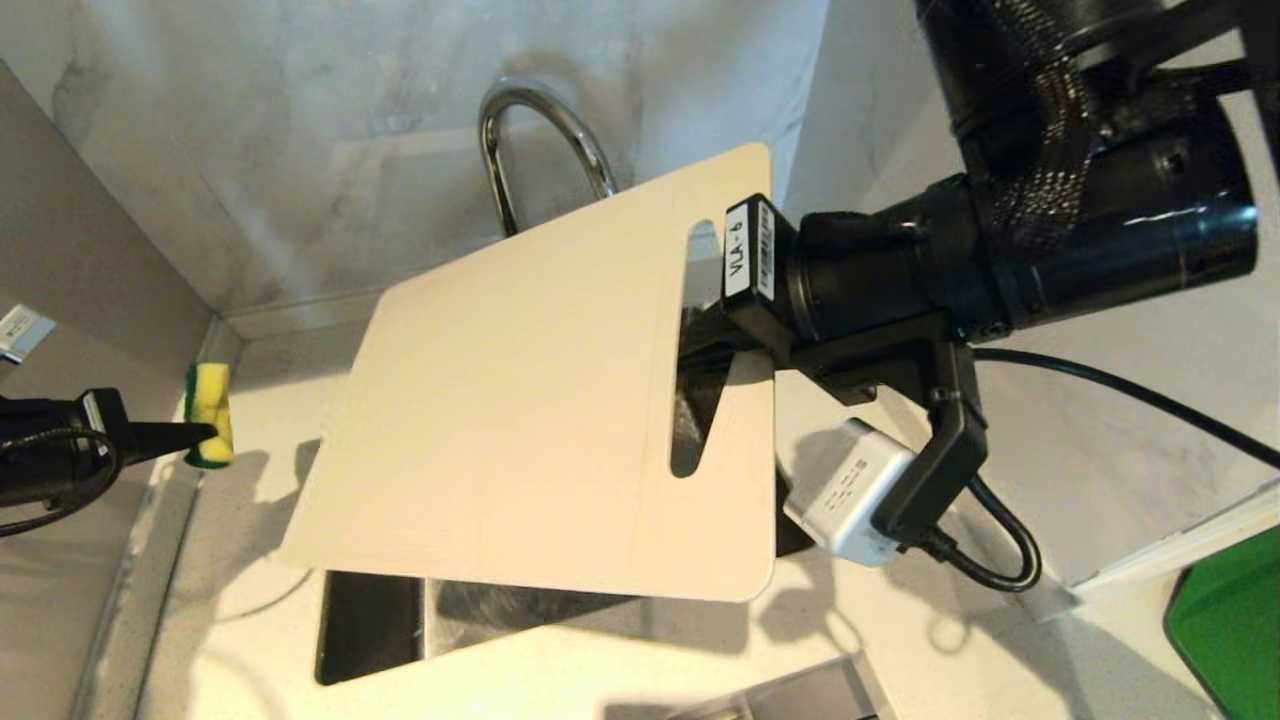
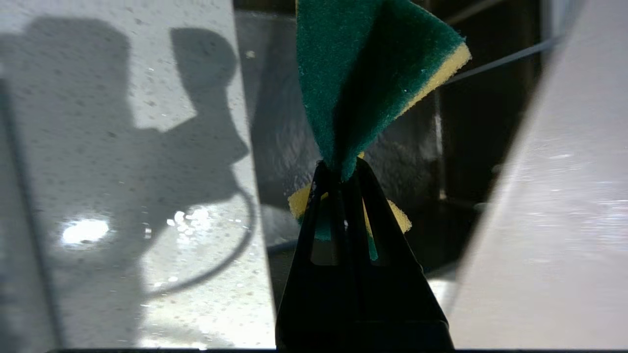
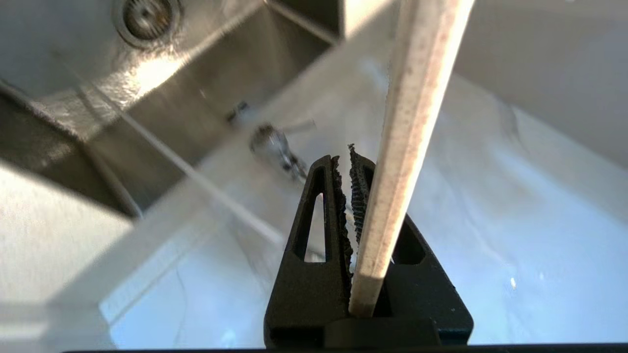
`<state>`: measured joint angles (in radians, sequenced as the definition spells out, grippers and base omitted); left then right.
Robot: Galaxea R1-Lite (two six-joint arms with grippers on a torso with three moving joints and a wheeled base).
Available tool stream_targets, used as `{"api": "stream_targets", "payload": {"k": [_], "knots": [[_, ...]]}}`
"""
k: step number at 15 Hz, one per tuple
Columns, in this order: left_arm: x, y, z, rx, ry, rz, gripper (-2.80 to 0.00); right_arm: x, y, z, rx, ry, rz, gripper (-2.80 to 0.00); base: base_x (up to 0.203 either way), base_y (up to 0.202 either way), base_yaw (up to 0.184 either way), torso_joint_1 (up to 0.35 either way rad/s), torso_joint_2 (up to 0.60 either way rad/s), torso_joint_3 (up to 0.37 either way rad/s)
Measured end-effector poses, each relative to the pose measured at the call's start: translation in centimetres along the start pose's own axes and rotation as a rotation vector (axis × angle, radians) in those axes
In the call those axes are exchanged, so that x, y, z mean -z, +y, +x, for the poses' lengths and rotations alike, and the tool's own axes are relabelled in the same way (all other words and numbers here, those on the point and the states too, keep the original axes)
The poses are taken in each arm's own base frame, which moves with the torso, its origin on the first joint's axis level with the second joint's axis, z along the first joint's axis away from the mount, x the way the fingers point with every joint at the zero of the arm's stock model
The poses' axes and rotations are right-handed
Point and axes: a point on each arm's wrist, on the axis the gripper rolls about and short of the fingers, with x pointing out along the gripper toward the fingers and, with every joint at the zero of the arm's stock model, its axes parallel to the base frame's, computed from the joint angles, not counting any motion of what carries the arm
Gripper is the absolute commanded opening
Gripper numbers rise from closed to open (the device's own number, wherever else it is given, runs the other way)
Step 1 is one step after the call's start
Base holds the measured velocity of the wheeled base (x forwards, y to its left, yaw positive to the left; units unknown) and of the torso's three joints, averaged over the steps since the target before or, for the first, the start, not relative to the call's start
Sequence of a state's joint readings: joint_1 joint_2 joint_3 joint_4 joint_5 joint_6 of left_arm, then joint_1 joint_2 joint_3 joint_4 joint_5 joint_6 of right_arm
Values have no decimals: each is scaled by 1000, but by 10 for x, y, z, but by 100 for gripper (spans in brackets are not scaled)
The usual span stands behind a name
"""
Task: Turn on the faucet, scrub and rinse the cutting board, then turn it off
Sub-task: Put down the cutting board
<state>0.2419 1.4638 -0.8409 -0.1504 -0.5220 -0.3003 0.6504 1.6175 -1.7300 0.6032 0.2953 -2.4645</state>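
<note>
Board [image 1: 520,400] clamped in right jaws over sink [image 1: 370,625], sponge [image 1: 210,415] pinched in left jaws, water running from faucet [image 1: 540,140]; scrub, rinse, shutoff pending.

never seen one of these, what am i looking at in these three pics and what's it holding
This is a two-armed robot at a kitchen sink. The wide picture is from a camera on its head; the other two sit on its wrists, behind the fingers. The right gripper is shut on a large pale cream plastic cutting board by its handle-slot end, holding it tilted over the steel sink. The left gripper pinches a yellow and green scrubbing sponge off to the board's left. Behind the board rises the chrome gooseneck faucet. Below is a pale speckled countertop.
</note>
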Motion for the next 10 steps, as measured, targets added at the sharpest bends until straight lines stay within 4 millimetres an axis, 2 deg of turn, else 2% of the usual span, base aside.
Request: {"api": "stream_targets", "payload": {"k": [6, 10], "knots": [[1, 2, 1, -68, -12, 59, -280, 2, -14, -47, 55, 149, 37, -280, 0, 0, 0, 0, 0, 0], [2, 0, 6, -83, -4, 68, -280, 2, -18, -70, 138, 263, 108, -280, 0, 0, 0, 0, 0, 0]]}}
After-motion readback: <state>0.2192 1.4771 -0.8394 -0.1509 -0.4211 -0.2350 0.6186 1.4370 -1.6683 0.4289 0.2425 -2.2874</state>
